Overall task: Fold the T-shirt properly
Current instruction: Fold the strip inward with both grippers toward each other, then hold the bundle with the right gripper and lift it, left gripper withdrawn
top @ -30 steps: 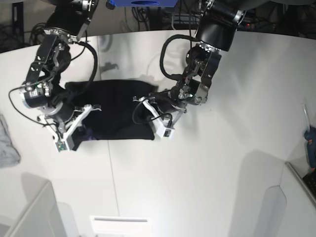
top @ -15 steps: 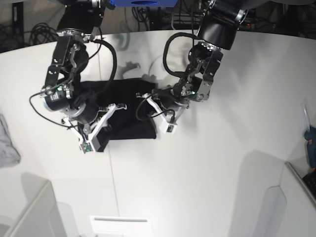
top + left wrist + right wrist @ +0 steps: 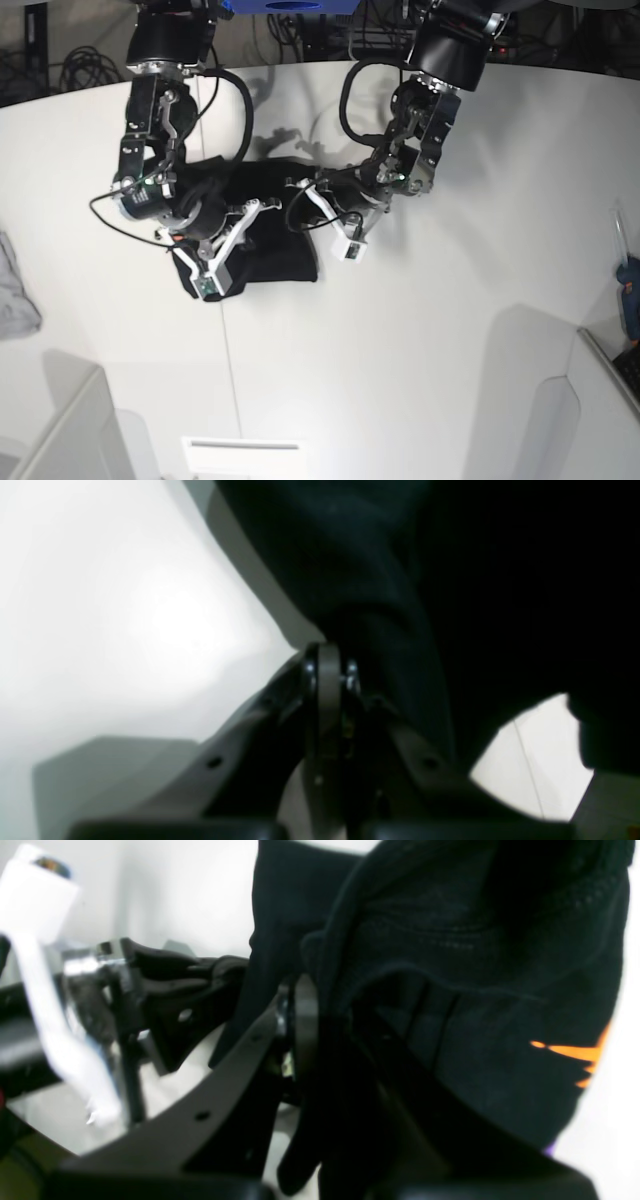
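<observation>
White table (image 3: 430, 330) — T-shirt (image 3: 270, 225) pinched in both end effectors.

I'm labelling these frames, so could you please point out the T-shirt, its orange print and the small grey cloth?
T-shirt (image 3: 275, 255): base view, folded black body.
Orange print (image 3: 575, 1052): right wrist view, an orange streak.
Grey cloth (image 3: 15, 295): base view, its middle, at the left edge.

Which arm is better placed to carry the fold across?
Probably the right gripper: shut on the black cloth T-shirt at its outer end, with cloth ahead to cross. The left gripper holds the opposite end.
</observation>
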